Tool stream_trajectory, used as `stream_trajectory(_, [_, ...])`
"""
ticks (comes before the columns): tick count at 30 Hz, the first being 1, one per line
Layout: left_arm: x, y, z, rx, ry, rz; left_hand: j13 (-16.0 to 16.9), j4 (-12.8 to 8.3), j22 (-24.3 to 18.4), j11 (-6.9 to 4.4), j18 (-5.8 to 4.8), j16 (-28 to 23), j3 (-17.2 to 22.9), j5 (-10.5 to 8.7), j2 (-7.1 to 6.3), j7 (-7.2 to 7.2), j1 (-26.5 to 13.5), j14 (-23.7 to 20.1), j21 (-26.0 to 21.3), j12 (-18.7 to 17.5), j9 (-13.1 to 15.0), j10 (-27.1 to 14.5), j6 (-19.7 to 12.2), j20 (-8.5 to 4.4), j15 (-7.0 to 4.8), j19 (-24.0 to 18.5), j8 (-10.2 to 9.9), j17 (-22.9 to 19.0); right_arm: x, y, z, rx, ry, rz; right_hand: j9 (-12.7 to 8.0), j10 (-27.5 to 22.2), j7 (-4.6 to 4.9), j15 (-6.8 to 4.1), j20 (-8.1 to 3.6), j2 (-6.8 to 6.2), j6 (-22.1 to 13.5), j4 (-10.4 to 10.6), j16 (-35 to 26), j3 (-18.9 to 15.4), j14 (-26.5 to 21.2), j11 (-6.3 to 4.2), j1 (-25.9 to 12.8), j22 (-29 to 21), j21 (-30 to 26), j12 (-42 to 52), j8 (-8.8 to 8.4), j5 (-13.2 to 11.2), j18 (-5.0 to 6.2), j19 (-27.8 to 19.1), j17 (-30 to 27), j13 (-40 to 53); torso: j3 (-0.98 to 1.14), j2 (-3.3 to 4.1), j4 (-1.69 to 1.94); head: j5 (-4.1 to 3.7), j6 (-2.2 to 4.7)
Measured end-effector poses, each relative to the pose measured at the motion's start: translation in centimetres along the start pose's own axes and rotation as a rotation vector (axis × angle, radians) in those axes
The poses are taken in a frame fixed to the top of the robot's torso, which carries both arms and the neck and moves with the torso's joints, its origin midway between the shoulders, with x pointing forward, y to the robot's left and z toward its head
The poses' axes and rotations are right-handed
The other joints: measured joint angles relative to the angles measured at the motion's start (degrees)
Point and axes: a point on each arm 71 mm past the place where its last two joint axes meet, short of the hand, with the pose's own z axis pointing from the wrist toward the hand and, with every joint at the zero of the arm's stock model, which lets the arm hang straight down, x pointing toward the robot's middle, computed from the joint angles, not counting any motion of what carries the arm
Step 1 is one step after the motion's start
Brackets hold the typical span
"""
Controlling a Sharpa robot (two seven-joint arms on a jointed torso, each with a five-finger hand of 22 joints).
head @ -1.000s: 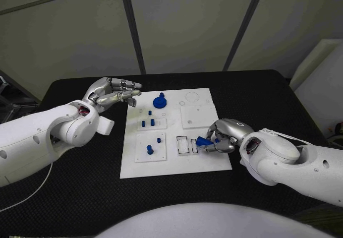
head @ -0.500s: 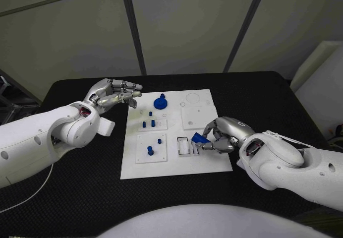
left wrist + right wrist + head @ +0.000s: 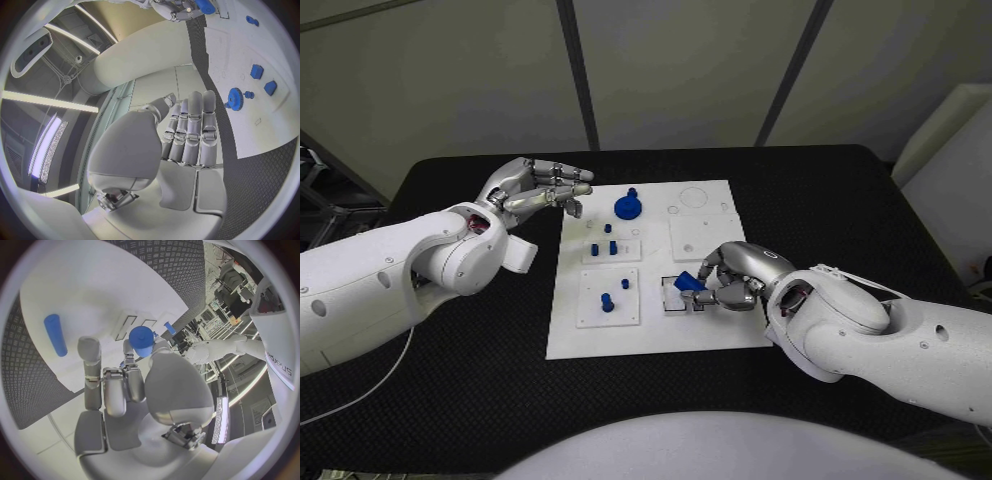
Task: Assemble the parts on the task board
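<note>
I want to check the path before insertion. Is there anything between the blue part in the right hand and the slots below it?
Nothing visible. The right hand holds the blue part directly over the slots on the task board; the nearest other parts stand apart.

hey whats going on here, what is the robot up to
The robot is assembling small blue parts on the white task board. Its right hand holds a blue part over the slots near the board's near right area, apparently about to place it. Its left hand hovers empty with fingers apart at the board's far left edge. A blue round knob and several small blue pegs already stand on the board.
</note>
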Motion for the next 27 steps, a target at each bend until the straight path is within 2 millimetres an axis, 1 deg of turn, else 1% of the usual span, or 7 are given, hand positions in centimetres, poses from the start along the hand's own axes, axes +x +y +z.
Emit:
stream_trajectory(7, [0.11, 0.00, 0.04, -0.001, 0.004, -0.002, 0.0, 0.0, 0.0, 0.00, 0.00, 0.0, 0.0, 0.00, 0.05, 0.00, 0.1, 0.0, 0.0, 0.0, 0.0, 0.0, 0.0, 0.00, 0.00, 0.0, 0.2, 0.0, 0.35, 0.08, 0.43, 0.012, 0.019, -0.002, 0.5, 0.5, -0.35, -0.38, -0.42, 0.45, 1.3, 0.1, 0.2, -0.7, 0.0, -0.52, -1.5, 0.8, 0.7, 0.0, 0.07, -0.2, 0.01, 0.4, 0.0, 0.0, 0.00, -0.01, -0.13, 0.32, -0.10])
stream_trajectory(11, [0.12, 0.01, 0.04, -0.001, 0.005, -0.002, 0.0, -0.1, 0.0, 0.00, 0.00, 0.0, 0.1, 0.00, 0.05, 0.00, 0.1, 0.0, 0.0, 0.2, -0.1, 0.0, 0.0, 0.00, 0.00, 0.0, 0.2, -0.1, 0.46, 0.10, 0.55, 0.019, 0.024, -0.005, 1.2, 0.6, -0.26, -0.41, -0.62, 0.51, 1.5, 0.0, 0.4, -1.3, 0.0, -0.62, -2.1, 1.4, 0.9, 0.0, 0.75, -0.7, -0.05, 0.6, 0.0, 0.0, 0.04, -0.02, -0.18, 0.58, -0.16])
stream_trajectory(13, [0.11, 0.01, 0.04, -0.002, 0.005, -0.002, 0.0, -0.2, 0.0, 0.00, 0.00, 0.0, 0.2, 0.00, 0.05, 0.00, 0.1, 0.0, 0.0, 0.2, 0.0, 0.0, 0.0, 0.00, 0.00, 0.0, 0.2, -0.1, 0.51, 0.15, 0.61, 0.021, 0.026, -0.006, 1.3, 0.7, -0.47, -0.62, -0.62, 0.49, 1.8, 0.2, 0.4, -1.7, -0.2, -0.71, -2.5, 1.5, 0.9, 0.0, 0.87, -1.0, -0.92, 0.6, 0.0, 0.0, 0.06, -0.02, -0.18, 0.68, -0.24])
stream_trajectory(15, [0.10, 0.01, 0.03, -0.002, 0.005, -0.002, 0.0, -0.2, 0.0, 0.00, 0.00, 0.0, 0.2, 0.00, 0.07, 0.00, 0.1, 0.0, 0.0, 0.2, 0.0, 0.0, 0.0, 0.00, 0.00, 0.0, 0.2, -0.1, 0.58, 0.30, 0.66, 0.019, 0.028, -0.006, 1.6, 0.8, -1.02, -0.82, -0.62, 0.50, 2.4, 0.0, 0.4, -2.2, 0.0, -0.82, -3.2, 1.5, 0.9, 0.0, 1.08, -1.5, -0.92, 0.6, 0.0, 0.0, 0.07, -0.02, -0.18, 0.77, -0.27])
stream_trajectory(18, [0.10, 0.02, 0.03, -0.003, 0.005, -0.002, 0.0, -0.2, 0.0, 0.00, 0.00, 0.0, 0.2, 0.00, 0.35, 0.00, 0.4, 0.0, 0.0, 0.2, 0.0, 0.0, 0.0, 0.00, 0.00, 0.0, 0.2, -0.1, 0.67, 0.50, 0.75, 0.017, 0.031, -0.006, 1.9, 0.9, -1.25, -0.83, -0.62, 0.58, 2.8, 0.1, 0.4, -2.6, 0.0, -0.91, -3.9, 1.6, 1.2, 0.0, 1.13, -2.0, -0.92, 0.6, 0.0, 0.0, 0.08, -0.05, -0.20, 1.03, -0.31])
stream_trajectory(22, [0.11, 0.03, 0.03, -0.004, 0.006, -0.002, 0.0, -0.2, 0.0, 0.00, 0.00, 0.0, 0.2, 0.00, 0.35, 0.00, 0.4, 0.0, 0.0, 0.2, 0.0, 0.0, 0.0, 0.00, 0.00, 0.0, 0.2, -0.1, 0.69, 0.42, 0.84, 0.021, 0.031, -0.008, 2.0, 0.9, -1.33, -0.83, -0.62, 0.58, 2.9, 0.1, 0.4, -2.6, 0.0, -0.91, -3.9, 1.6, 1.2, 0.0, 1.13, -2.0, -0.92, 0.6, 0.0, 0.0, 0.09, -0.05, -0.20, 1.64, -0.04])
stream_trajectory(27, [0.11, 0.04, 0.03, -0.005, 0.007, -0.002, -0.1, -0.3, 0.0, 0.00, 0.00, 0.0, 0.3, 0.00, 0.35, -0.01, 0.4, 0.0, 0.0, 0.2, 0.0, 0.0, 0.0, 0.00, 0.00, 0.0, 0.2, -0.1, 0.75, 0.37, 1.01, 0.026, 0.032, -0.010, 2.0, 0.9, -1.43, -0.83, -0.62, 0.45, 3.1, 0.1, 0.4, -3.1, 0.0, -0.91, -4.1, 1.6, 1.2, 0.0, 1.13, -2.3, -0.92, 0.6, 0.0, 0.0, 0.09, -0.05, -0.22, 2.02, 0.09])
